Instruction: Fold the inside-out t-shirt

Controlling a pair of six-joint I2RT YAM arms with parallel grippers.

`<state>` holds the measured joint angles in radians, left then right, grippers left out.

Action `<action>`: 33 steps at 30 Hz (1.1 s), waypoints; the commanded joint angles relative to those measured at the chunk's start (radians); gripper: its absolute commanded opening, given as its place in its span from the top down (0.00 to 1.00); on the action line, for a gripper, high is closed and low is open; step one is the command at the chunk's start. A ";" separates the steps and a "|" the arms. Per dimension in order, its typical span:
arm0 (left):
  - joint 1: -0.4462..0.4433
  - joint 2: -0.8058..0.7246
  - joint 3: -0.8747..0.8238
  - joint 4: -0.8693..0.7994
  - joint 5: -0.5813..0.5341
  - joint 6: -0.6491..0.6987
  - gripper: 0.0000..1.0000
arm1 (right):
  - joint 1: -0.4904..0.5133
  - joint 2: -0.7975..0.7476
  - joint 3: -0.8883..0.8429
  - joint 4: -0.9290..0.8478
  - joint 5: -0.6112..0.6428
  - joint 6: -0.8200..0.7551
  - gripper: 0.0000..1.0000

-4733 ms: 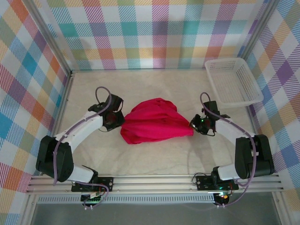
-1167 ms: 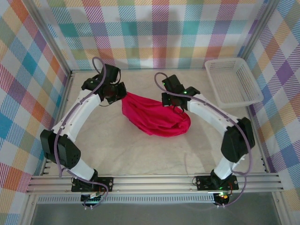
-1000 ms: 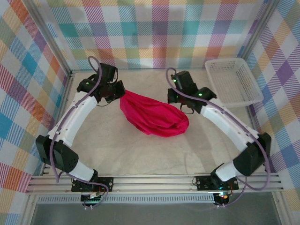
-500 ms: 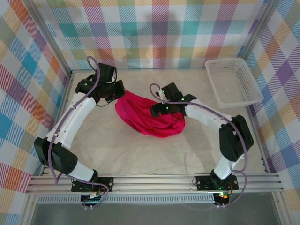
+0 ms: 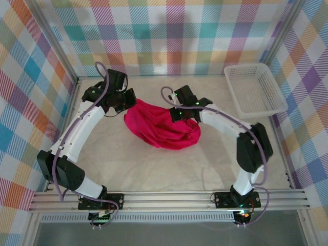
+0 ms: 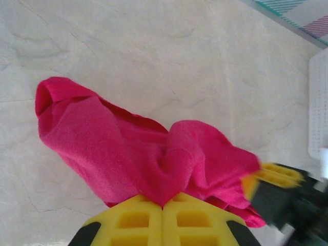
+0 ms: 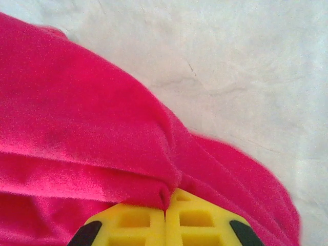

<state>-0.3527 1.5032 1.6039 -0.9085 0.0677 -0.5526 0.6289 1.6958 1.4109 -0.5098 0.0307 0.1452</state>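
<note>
The inside-out t-shirt (image 5: 161, 128) is a bunched, wrinkled crimson heap on the pale table, between the two arms. My left gripper (image 5: 128, 101) is shut on its upper left edge; in the left wrist view red cloth (image 6: 154, 154) bulges straight out from between the closed yellow fingers (image 6: 133, 220). My right gripper (image 5: 177, 114) is shut on a fold at the shirt's upper right. In the right wrist view a pinch of fabric (image 7: 102, 133) sits in the seam of the closed yellow fingers (image 7: 197, 220). No tag shows.
A white plastic basket (image 5: 254, 89) stands at the back right corner. Plaid walls and metal rails (image 5: 72, 107) close in the table on three sides. Bare tabletop (image 5: 154, 169) lies in front of the shirt.
The right gripper left the shirt's back right, swung in over the heap, opened and shut on a fold at the upper right. The left gripper kept its hold, rising well up.
</note>
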 commanded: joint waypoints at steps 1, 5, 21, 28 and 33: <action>0.007 -0.022 0.056 -0.036 -0.008 0.033 1.00 | 0.000 -0.209 0.067 -0.126 -0.046 0.041 1.00; 0.022 -0.046 0.071 -0.050 -0.028 0.047 1.00 | -0.025 -0.362 0.059 -0.176 -0.143 0.098 1.00; 0.030 0.348 0.171 -0.042 -0.040 0.035 0.80 | -0.354 0.019 0.059 -0.135 -0.313 0.211 0.40; -0.011 0.290 0.087 -0.067 -0.188 0.016 0.46 | -0.312 -0.072 -0.058 -0.111 -0.305 0.269 0.37; -0.087 0.209 -0.018 0.007 -0.121 0.003 0.46 | -0.179 -0.116 -0.151 -0.085 -0.239 0.244 0.46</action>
<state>-0.3988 1.7721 1.6180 -0.9363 -0.0788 -0.5350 0.3885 1.5822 1.2861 -0.6209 -0.2394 0.3927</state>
